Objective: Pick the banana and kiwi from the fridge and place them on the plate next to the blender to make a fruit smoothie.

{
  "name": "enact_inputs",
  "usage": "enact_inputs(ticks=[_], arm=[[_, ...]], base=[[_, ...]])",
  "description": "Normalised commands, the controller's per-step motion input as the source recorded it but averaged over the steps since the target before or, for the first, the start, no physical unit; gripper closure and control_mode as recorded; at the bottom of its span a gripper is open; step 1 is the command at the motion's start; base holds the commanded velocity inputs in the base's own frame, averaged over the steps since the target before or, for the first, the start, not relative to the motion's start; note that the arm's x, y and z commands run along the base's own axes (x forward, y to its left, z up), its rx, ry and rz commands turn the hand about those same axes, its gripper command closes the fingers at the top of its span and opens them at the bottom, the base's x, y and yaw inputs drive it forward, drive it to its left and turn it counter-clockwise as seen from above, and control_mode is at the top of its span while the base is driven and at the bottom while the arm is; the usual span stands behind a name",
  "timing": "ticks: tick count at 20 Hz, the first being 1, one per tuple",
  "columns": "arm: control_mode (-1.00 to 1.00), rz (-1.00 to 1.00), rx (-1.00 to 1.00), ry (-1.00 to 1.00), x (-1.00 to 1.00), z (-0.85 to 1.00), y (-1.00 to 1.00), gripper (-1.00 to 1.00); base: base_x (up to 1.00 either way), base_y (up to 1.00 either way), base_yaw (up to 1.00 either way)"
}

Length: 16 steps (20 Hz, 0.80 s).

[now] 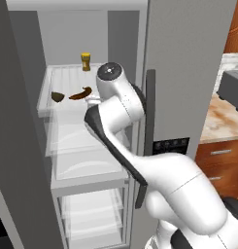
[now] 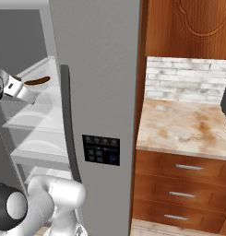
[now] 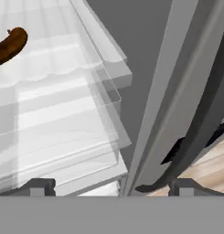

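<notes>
Nearest the base, the tool (image 3: pixel 111 186) hangs by the open fridge (image 1: pixel 188 73) door edge with its jaws wide and holding nothing. Beyond, on the upper shelf (image 1: pixel 45 92), the banana (image 1: pixel 81 93) lies at about ten o'clock from the hand, the kiwi (image 1: pixel 57 97) just past it at nine o'clock. Best, I judge, to swing toward the banana's middle and straddle it crosswise before closing.

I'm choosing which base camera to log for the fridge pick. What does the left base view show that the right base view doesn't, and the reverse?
Left base view alone: the kiwi and a small yellow jar on the top fridge shelf. Right base view more fully: the wooden drawers under the counter and the tiled backsplash. Both: the banana on that shelf, the fridge with its dark handle and control panel, and the marble counter.
</notes>
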Motion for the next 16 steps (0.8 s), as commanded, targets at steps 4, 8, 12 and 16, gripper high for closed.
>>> enact_inputs(ticks=[4,8,12,16], arm=[[-1.0,-0.21,0.0,0.0,0.43,0.49,0.69,-1.0],[-1.0,-0.11,0.02,0.0,0.67,0.14,0.31,-1.0],[-1.0,-0.01,0.08,0.0,0.8,0.0,0.08,-1.0],[-1.0,0.0,0.15,0.0,0.65,-0.08,0.02,-1.0]], base=[[0.0,0.0,0.0],[0.0,0.0,0.0],[0.0,0.0,0.0],[0.0,0.0,0.0]])
